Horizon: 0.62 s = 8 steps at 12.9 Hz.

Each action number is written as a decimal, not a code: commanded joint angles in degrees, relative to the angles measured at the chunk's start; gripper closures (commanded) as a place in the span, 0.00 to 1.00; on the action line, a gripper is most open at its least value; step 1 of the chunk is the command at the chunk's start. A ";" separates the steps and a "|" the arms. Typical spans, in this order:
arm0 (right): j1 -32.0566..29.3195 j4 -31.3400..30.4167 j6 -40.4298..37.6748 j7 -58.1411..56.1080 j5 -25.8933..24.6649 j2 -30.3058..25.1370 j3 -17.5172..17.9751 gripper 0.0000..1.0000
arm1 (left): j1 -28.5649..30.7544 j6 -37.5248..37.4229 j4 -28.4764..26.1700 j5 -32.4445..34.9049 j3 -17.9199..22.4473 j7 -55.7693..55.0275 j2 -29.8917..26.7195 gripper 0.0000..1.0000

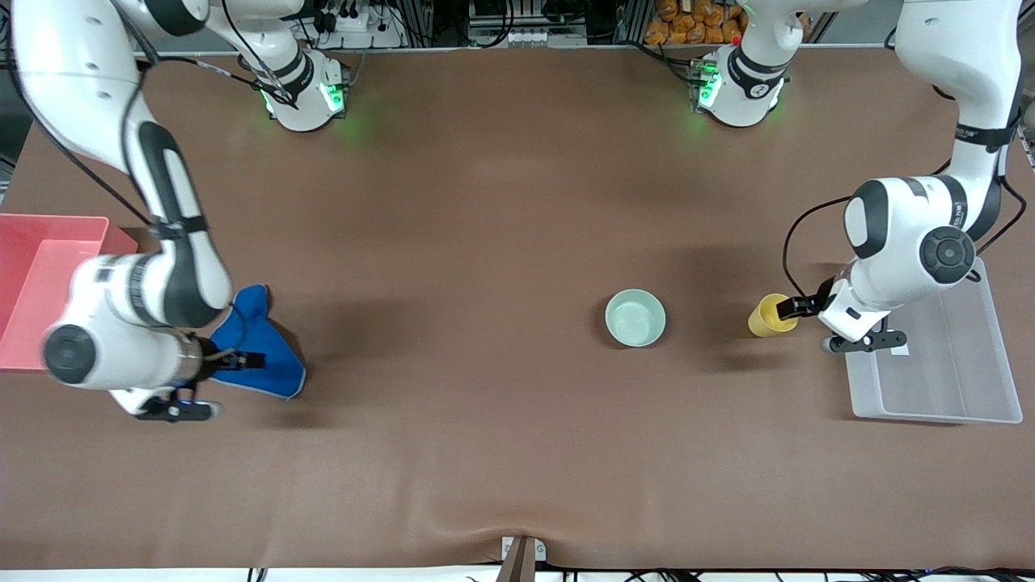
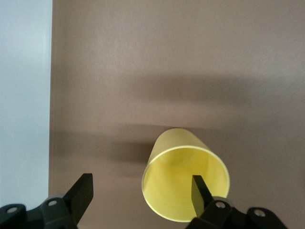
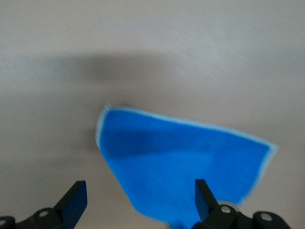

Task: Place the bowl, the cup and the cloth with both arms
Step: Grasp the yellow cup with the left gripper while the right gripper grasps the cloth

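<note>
Clock positions are read on the front view, from the table's centre.

- Brown table [image 1: 485, 202]: all the items sit in a band across its middle.
- Pink bin [image 1: 48, 275]: 9 o'clock, at the table edge on the right arm's end.
- Clear tray [image 1: 946, 364]: between 3 and 4 o'clock, at the left arm's end.
- Cloth [image 1: 271, 372] [image 3: 181, 162]: about 8 o'clock, lying crumpled on the table just beside the pink bin. One corner points to 12.
- My right gripper [image 1: 242, 357] [image 3: 139, 188]: over the cloth with its fingers spread wide and nothing between them. The wrist view is smeared, so I can't say for sure whether it touches the fabric. It looks clear of it.
- Bowl [image 1: 635, 318]: 3 o'clock, upright and on its own. It is well apart from the cloth and near the cup.
- Cup [image 1: 764, 319] [image 2: 167, 186]: at 3 o'clock from the bowl, between the bowl and the clear tray.
- My left gripper [image 1: 788, 307] [image 2: 141, 185]: at the cup's rim with its jaws wide apart. One finger [image 2: 198, 188] is inside the cup and the other [image 2: 83, 191] is well outside it, so the cup isn't clamped.
</note>
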 commanded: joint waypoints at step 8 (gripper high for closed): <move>4.94 0.91 1.22 -17.96 -10.35 4.06 -0.57 0.00 | 0.25 4.17 -2.93 -0.79 0.25 -0.11 0.27 1.00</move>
